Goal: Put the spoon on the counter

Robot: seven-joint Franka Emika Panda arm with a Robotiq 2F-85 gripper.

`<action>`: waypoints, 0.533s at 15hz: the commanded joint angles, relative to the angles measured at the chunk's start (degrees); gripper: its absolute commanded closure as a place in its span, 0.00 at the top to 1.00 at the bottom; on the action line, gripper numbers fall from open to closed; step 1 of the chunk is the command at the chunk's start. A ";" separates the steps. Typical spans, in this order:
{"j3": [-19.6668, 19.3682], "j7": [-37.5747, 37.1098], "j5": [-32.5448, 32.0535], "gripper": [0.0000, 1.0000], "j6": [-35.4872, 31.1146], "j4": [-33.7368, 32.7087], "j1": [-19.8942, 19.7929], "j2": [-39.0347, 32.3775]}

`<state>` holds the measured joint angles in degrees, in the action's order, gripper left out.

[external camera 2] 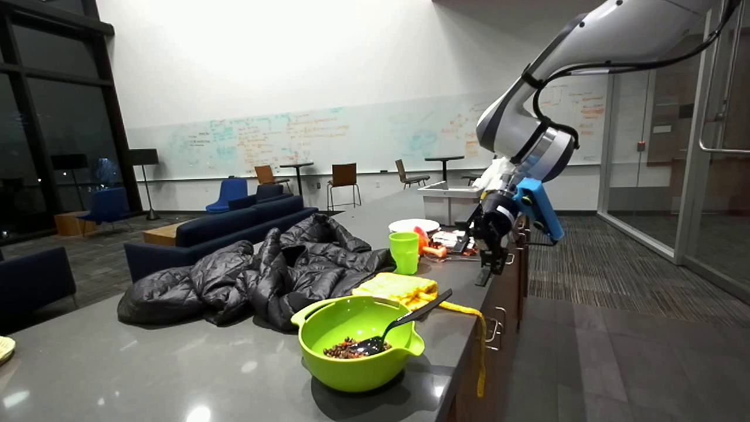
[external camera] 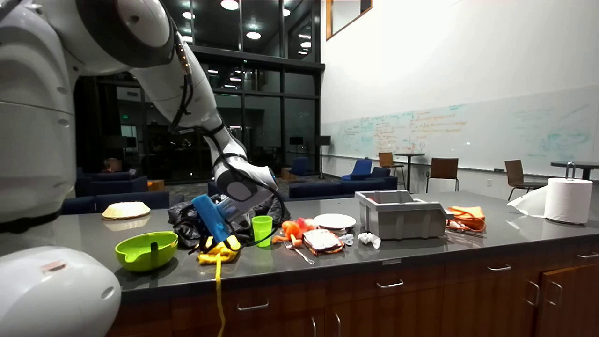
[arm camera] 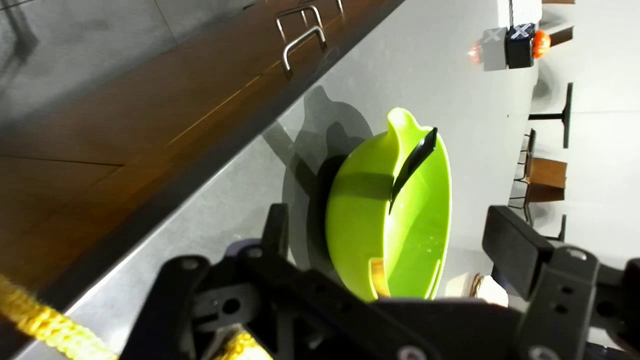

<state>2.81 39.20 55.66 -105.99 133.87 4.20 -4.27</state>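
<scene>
Fingers [arm camera: 515, 250]: I hold mine apart, released.
Spoon [external camera 2: 410, 316]: tilted, in the bowl [external camera 2: 351, 374].
Bowl: upright on the table [external camera 2: 176, 363].

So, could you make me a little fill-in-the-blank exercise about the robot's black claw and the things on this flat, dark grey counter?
The black, long-handled spoon rests in the round, lime-green ____.
The robot's black, two-fingered claw is not shut but ____.
The upright, white, cylindrical roll on the flat, dark grey counter holds paper ____.
The long knitted strip dangling over the counter's edge is coloured ____.
Missing words: bowl; open; towels; yellow.
</scene>
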 commanded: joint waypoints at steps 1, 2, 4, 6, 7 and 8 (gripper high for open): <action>1.51 0.39 0.79 1.00 1.32 -2.27 0.37 -2.63; 1.96 0.37 0.83 1.00 1.42 -2.61 0.59 -3.22; 2.87 0.38 1.09 1.00 1.57 -3.21 1.12 -4.29; 3.62 0.41 1.06 1.00 1.76 -3.80 1.53 -5.18; 3.98 0.38 1.08 1.00 1.85 -4.10 1.69 -5.60; 4.33 0.41 1.08 1.00 1.83 -4.43 1.86 -6.07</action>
<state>6.42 39.20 55.66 -105.30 131.11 5.73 -8.69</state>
